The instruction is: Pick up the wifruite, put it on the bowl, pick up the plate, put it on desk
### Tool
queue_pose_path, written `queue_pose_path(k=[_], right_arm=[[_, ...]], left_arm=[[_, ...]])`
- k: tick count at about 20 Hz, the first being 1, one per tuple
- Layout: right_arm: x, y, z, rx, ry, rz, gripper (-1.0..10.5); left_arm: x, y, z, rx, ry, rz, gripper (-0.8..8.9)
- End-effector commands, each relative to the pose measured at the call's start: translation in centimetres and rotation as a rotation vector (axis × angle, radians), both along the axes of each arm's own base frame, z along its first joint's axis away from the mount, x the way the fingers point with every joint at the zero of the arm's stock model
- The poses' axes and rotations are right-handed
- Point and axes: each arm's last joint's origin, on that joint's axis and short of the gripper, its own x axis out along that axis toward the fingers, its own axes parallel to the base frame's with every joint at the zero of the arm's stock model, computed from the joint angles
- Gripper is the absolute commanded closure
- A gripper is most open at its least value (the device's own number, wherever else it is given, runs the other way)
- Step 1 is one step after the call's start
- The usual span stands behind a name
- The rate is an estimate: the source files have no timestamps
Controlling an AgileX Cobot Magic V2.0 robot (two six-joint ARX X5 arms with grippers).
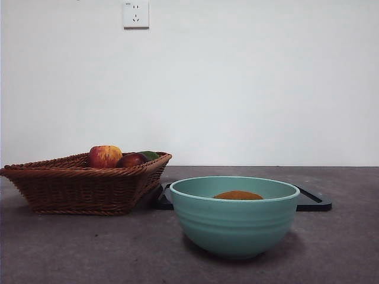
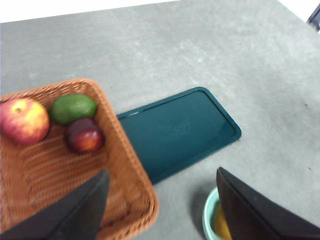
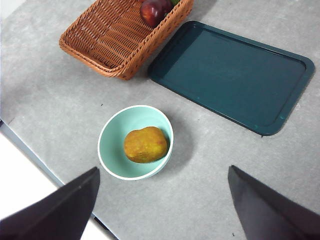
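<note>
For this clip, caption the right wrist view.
Wifruite in the bowl; right gripper open above the desk.

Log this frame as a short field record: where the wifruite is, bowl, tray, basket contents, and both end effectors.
wifruite: inside the bowl
bowl: upright on the desk, near the tray
tray: dark teal, flat on desk, nothing on it
basket: holds apple, green fruit, dark red fruit
left end effector: open, holding nothing
right end effector: open, holding nothing

No legible text, label or number on anything
</note>
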Motion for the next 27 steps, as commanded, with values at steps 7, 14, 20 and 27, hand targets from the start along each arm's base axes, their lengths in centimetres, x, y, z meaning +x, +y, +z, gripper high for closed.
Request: queue_pose_path(k=[7, 14, 20, 27], right_arm=[[0.1, 0.1, 0.6, 0.009, -0.016, 0.0, 5.4], [-0.2, 0.0, 0.2, -0.003, 0.03, 0.0, 5.4], [0.0, 0.2, -1.1, 0.021, 0.118, -0.025, 5.4], [2.4, 2.4, -7.8, 0.107, 0.302, -0.085, 6.0]], left_arm=[[-3.5, 1.7, -6.2, -0.039, 0.188, -0.247, 4.69], [-4.4, 1.9, -7.5, -0.01, 0.299, -0.325, 4.7], [-4.4, 2.0, -7.5, -0.009, 0.3, -0.325, 4.7], [-4.4, 1.9, -7.5, -0.009, 0.298, -0.326, 4.7]])
